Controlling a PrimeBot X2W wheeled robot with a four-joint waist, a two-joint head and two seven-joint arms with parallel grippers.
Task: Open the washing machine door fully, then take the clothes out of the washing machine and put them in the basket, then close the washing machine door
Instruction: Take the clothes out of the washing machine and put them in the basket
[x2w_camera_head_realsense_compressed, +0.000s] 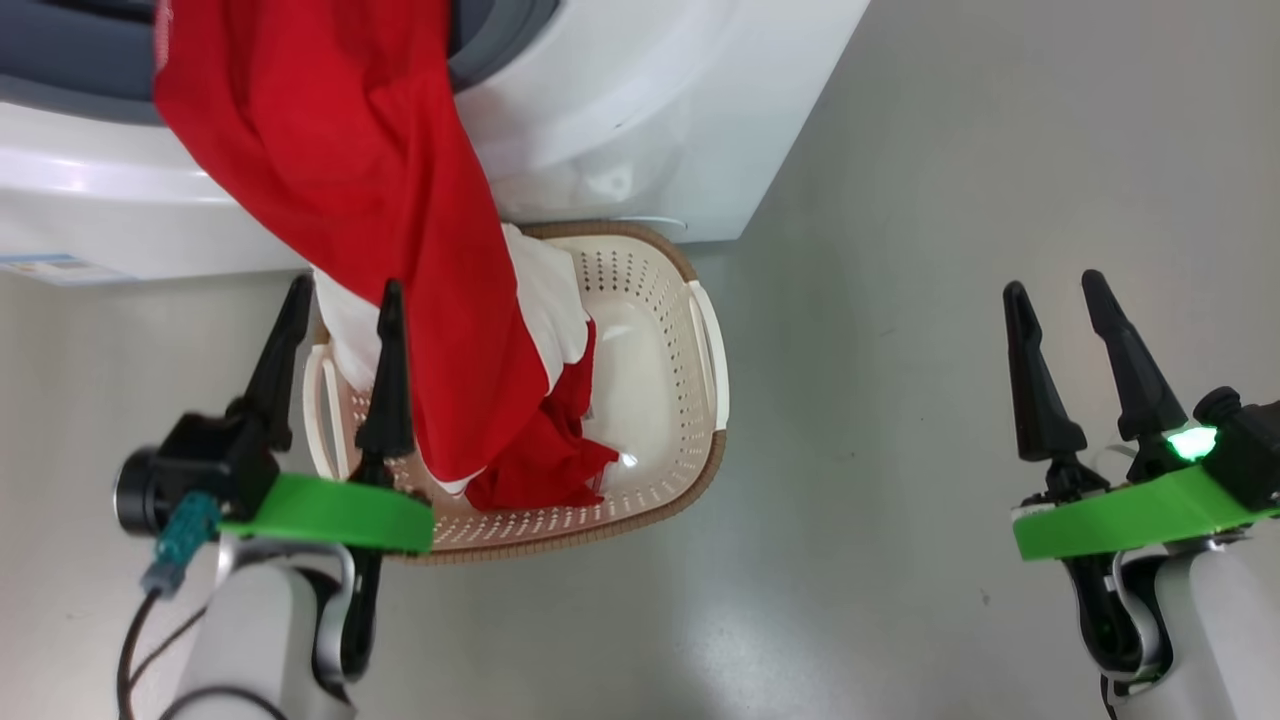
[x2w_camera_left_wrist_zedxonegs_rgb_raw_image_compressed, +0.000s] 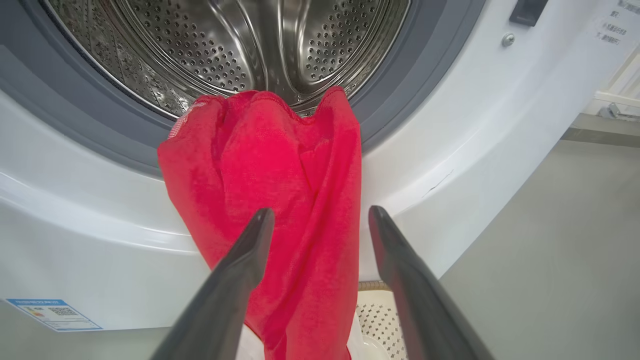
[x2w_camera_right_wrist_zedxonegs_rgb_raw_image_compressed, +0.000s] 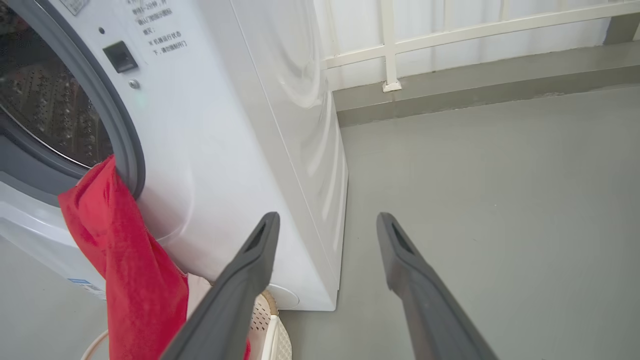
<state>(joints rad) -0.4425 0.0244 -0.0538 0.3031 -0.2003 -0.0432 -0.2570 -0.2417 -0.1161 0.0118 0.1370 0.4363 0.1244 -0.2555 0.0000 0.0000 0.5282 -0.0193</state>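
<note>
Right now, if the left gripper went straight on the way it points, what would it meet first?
Probably the clothes hanging from the drum mouth, dead ahead of the left gripper; the washing machine front lies behind them. Depth is unclear.

The left gripper (x2w_camera_head_realsense_compressed: 343, 297) is wide open, fingers pointing up. The right gripper (x2w_camera_head_realsense_compressed: 1054, 290) is open too.

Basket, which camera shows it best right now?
The head view: it looks down on nearly the whole basket, rim and handles included, with the clothes hanging into it. The left wrist view catches a perforated corner at the bottom edge; the right wrist view, a sliver there too.
</note>
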